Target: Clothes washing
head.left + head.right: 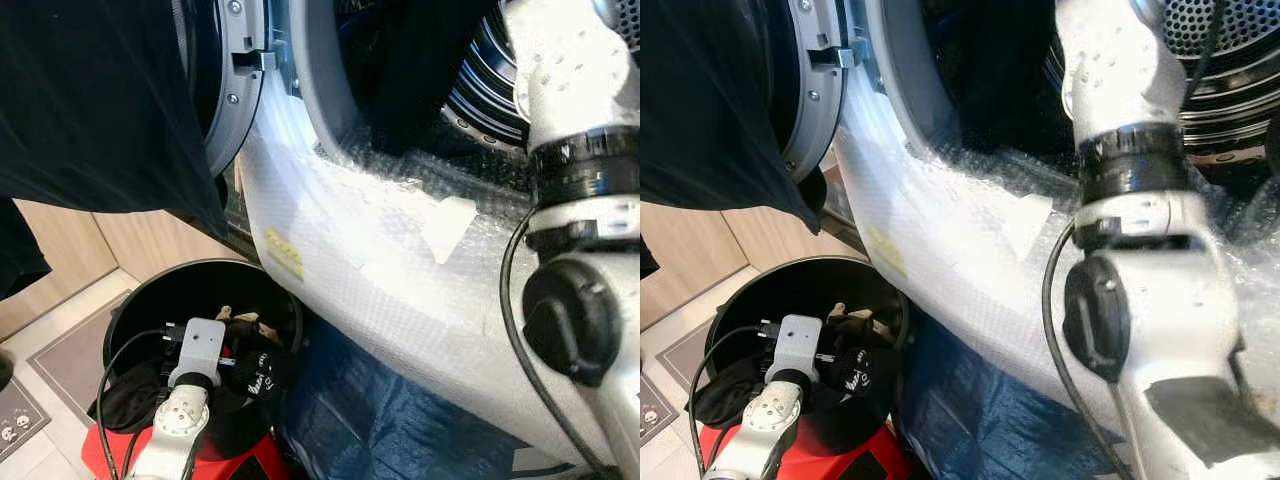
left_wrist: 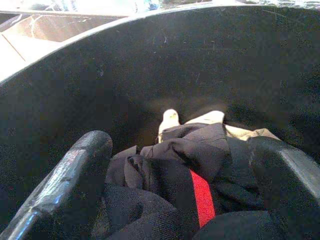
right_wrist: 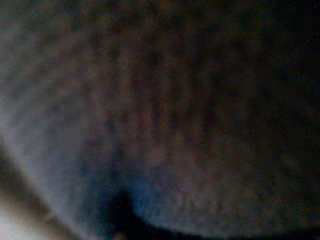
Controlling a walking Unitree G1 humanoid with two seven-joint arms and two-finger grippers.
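Crumpled black garment with red stripe lies in round black plastic laundry basket, on floor just beside washing machine front wrapped in bubble film. Pale cloth behind it. Judged light, soft, limp; will sag and drag; best pinched at raised fold near stripe. Left gripper down inside basket, fingers spread wide either side of garment, nothing held. Right arm reaches into machine drum; its gripper state cannot tell, wrist view dark. Dark cloth hangs over open door.
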